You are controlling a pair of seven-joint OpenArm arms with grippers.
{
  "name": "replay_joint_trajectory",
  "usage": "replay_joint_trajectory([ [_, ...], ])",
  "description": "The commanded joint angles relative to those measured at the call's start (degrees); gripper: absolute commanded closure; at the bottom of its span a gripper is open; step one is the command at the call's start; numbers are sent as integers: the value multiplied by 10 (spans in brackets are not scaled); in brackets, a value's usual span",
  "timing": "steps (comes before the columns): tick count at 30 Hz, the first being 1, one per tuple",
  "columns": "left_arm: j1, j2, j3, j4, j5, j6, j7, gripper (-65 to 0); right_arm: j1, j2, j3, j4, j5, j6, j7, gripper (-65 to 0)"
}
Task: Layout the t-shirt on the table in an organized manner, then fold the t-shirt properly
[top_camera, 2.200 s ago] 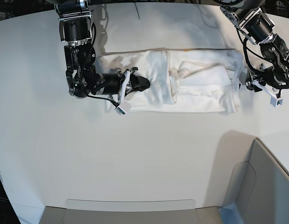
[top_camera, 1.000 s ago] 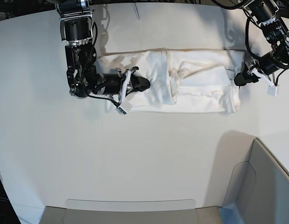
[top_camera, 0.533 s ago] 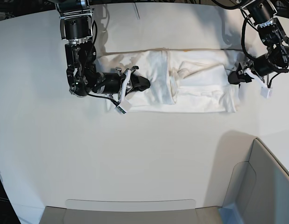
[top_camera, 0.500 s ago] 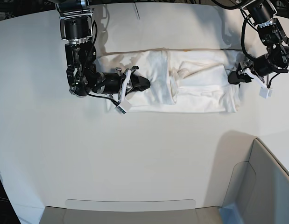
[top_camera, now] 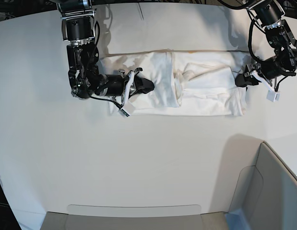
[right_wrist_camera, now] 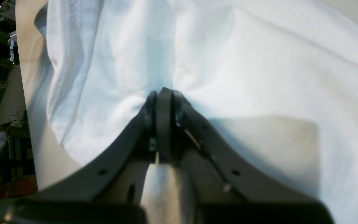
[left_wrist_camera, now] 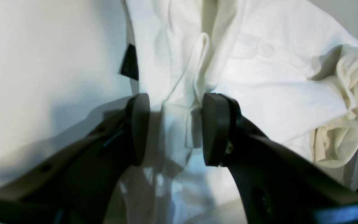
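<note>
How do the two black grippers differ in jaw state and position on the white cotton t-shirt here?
The left gripper has its jaws apart, straddling a raised fold at one end of the white cotton t-shirt. The right gripper is shut, its tip pressed on the cloth nearer the shirt's other end. Both are black and work low on the shirt.

The t-shirt lies spread as a long band across the far part of the desk. In the base view, the right end effector rests on its left half, and the left end effector sits at its right end, straddling a fold of cloth.
</note>
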Motion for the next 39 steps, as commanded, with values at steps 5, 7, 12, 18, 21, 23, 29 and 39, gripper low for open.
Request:
replay_joint_trajectory([
  [5, -4, -7, 30, 8, 4, -1, 3, -287, -2, 9, -1, -1, -54, 7, -63, 0],
  [7, -4, -7, 58, 10, 3, -1, 7, -286, -2, 9, -1, -1, -54, 7, -63, 0],
  [12, -4, 15, 70, 10, 3, -1, 8, -285, -2, 9, -1, -1, -54, 7, -63, 0],
  [18, -4, 40, 71, 39, 4, -1, 8, -283, -3, 10, -1, -1, -55, 7, -63, 0],
  [21, -4, 41, 69, 30, 5, -1, 8, -243, -3, 10, -1, -1, -54, 7, -63, 0],
  [23, -5, 40, 69, 22, 5, -1, 8, -188, -3, 10, -1, -1, -54, 7, -63, 0],
  [29, -31, 7, 69, 11, 7, -1, 8, -5, -3, 9, -1, 2, -42, 7, -64, 0],
  [39, -73, -33, 72, 90, 4, 143, 8, 0, -4, 18, 0, 11, 86, 7, -64, -77],
])
